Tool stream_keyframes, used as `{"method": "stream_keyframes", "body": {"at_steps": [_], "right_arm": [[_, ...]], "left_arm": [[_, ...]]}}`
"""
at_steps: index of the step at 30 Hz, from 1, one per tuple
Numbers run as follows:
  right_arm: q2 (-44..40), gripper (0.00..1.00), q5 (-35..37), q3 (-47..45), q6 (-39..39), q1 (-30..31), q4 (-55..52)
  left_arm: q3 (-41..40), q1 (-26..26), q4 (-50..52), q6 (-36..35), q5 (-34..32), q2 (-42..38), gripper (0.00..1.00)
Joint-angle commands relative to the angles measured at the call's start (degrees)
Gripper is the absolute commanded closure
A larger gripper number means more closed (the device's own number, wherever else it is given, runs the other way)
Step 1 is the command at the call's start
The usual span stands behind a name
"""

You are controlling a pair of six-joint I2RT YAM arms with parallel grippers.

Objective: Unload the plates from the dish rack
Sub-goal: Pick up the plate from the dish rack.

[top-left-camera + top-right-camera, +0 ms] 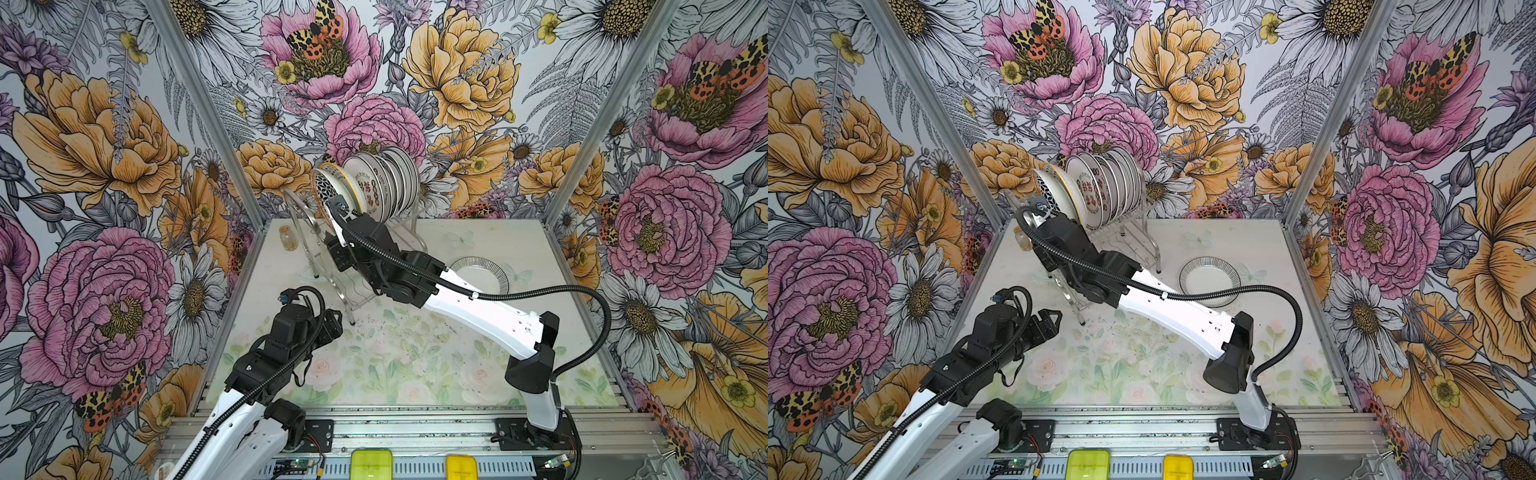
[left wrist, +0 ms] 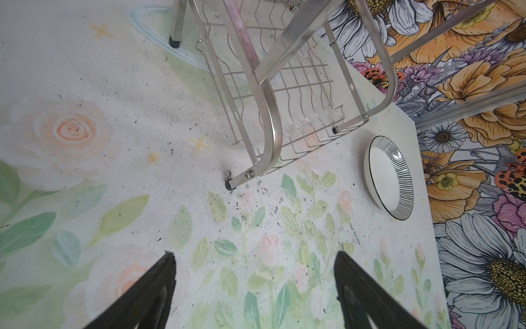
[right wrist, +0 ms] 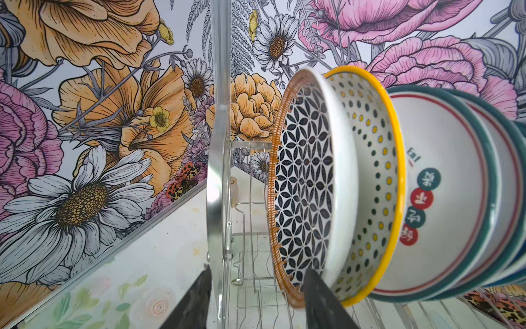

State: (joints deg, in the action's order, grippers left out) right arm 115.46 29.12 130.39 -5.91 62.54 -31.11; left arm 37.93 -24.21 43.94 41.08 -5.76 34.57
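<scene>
The dish rack stands at the back of the table, with a row of plates upright in its upper tier. The front plate has a brown rim and a dark petal pattern. Behind it stand a yellow-rimmed dotted plate and teal-and-red banded ones. My right gripper is open, straddling the patterned plate's rim and the rack's end hoop. One finger lies behind that plate. A striped-rim plate lies flat on the table. My left gripper hangs open and empty near the rack's front foot.
A small glass jar stands at the table's back left corner, beside the rack. Floral walls close in on three sides. The rack's lower tier holds nothing. Two yellow boxes sit on the front rail.
</scene>
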Motion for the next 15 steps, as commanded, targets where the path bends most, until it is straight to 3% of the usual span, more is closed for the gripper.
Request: {"method": "stream_keyframes", "body": {"at_steps": [1, 15], "right_arm": [[1.1, 0.48, 2.6, 2.3, 0.6, -0.7, 0.3], [3.8, 0.52, 1.2, 3.4, -1.2, -3.6, 0.2]], "left_arm": [[-0.3, 0.8, 0.4, -1.6, 2.0, -0.6, 0.13], [0.4, 2.2, 0.4, -2.2, 3.3, -0.1, 0.13]]}}
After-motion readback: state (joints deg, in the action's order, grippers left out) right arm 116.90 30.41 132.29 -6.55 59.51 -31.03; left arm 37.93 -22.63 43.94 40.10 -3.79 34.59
